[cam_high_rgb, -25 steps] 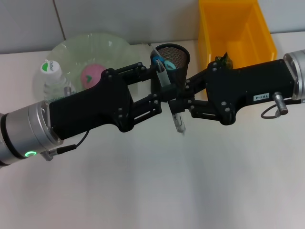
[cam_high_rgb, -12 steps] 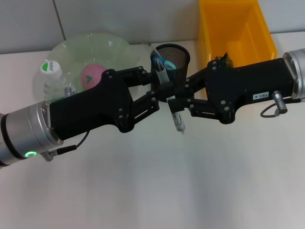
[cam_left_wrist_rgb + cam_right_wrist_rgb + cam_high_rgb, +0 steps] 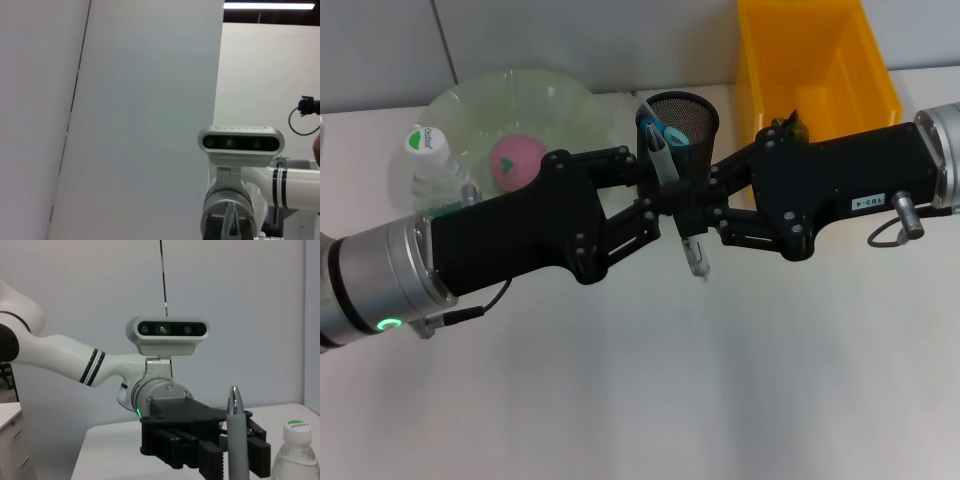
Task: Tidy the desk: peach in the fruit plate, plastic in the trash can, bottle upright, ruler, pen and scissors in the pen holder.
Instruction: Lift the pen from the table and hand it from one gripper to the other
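I see both grippers meeting just in front of the pen holder [image 3: 682, 128] near the desk's [image 3: 720, 380] back edge. The right gripper [image 3: 688, 218] is clamped on the pen [image 3: 694, 254], held upright; its middle is hidden behind the fingers. The left gripper [image 3: 655, 195] has its fingers spread, touching nothing I can make out. The peach [image 3: 515, 158] sits in the fruit plate [image 3: 510, 100].

Bright even overhead light, soft faint shadows, ceiling strip glare, sharp
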